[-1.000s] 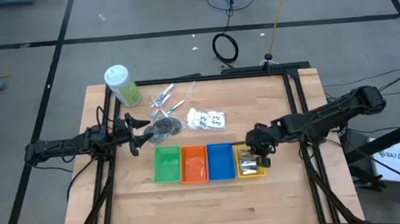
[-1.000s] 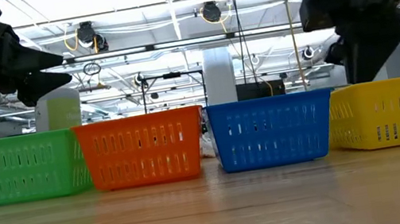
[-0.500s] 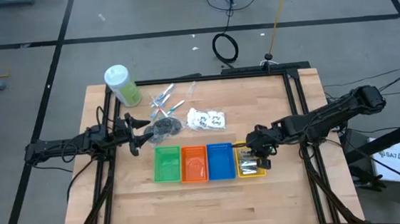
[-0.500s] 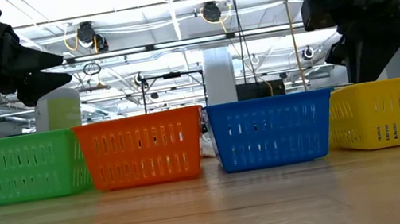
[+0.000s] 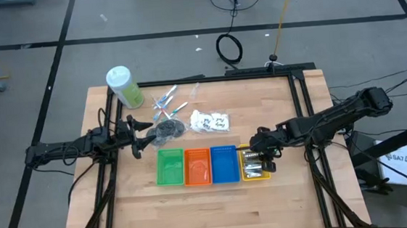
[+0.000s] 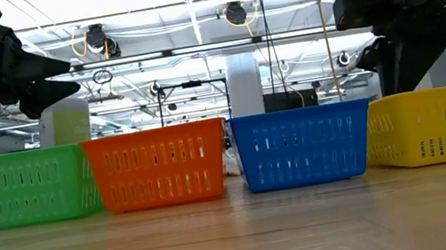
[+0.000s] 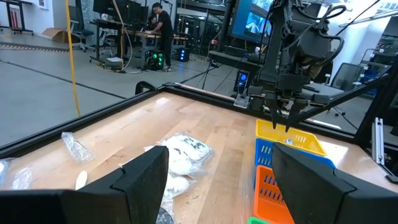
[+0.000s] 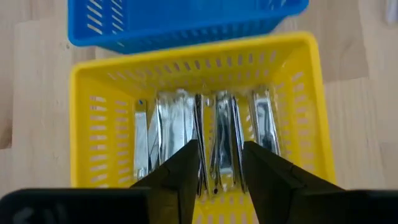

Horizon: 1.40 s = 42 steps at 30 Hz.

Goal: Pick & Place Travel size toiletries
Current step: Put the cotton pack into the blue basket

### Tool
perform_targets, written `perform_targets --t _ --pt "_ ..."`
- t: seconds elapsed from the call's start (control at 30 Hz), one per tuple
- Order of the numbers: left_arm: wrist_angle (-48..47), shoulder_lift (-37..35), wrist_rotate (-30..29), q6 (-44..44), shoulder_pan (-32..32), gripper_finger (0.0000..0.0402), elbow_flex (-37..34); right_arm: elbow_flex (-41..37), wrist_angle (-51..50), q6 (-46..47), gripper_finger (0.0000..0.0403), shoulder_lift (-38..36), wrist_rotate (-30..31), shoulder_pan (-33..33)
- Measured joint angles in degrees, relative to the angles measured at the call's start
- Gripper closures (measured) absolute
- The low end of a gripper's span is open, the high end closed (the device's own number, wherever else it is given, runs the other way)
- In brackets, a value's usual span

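Right gripper [image 8: 214,163], above the yellow bin [image 8: 93,81] at the row's 3 o'clock end, is opening now with nothing between its fingers; a silver tube [image 8: 221,146] is released among the others, so this placement looks finished.

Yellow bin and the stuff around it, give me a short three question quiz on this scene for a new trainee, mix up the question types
1. True or false: the right gripper hangs over the yellow bin, its fingers apart.
2. Multiple choice: what lies in the yellow bin?
A. white packets
B. silver tubes
C. a pale green bottle
3. Fill in: the bin right next to the yellow one is ____.

Key
1. True. It hangs above the bin with a gap between its fingers.
2. B. The silver tubes lie side by side on the bin's floor; the white packets are out on the table.
3. Blue, the blue bin.
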Motion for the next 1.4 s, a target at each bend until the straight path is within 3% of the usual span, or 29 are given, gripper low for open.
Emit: perform_targets --t 0.37,0.47,0.63,0.87,1.17,1.4 --pt "0.0 0.0 0.0 0.0 0.0 0.0121 0.0 0.0 2.4 -6.9 0.0293 -6.0 0.3 -4.9" --pt "0.0 0.0 0.0 0.0 0.0 0.0121 0.0 -0.6 5.2 -9.4 0.0293 -7.7 3.6 -5.9" --pt "0.0 0.0 0.0 0.0 0.0 0.0121 0.0 -7.5 21.9 -11.8 0.0292 -8.8 8.9 -7.5" --pt "0.0 0.0 0.0 0.0 0.0 0.0121 0.0 -18.1 49.9 -15.6 0.0290 -8.4 9.0 -10.6" --pt "0.0 0.0 0.0 0.0 0.0 0.0121 0.0 -14.6 48.5 -15.7 0.0273 -6.5 8.7 -17.3" --pt "0.0 0.0 0.0 0.0 0.0 0.0121 0.0 -3.1 38.2 -20.8 0.0273 5.6 4.2 -23.2"
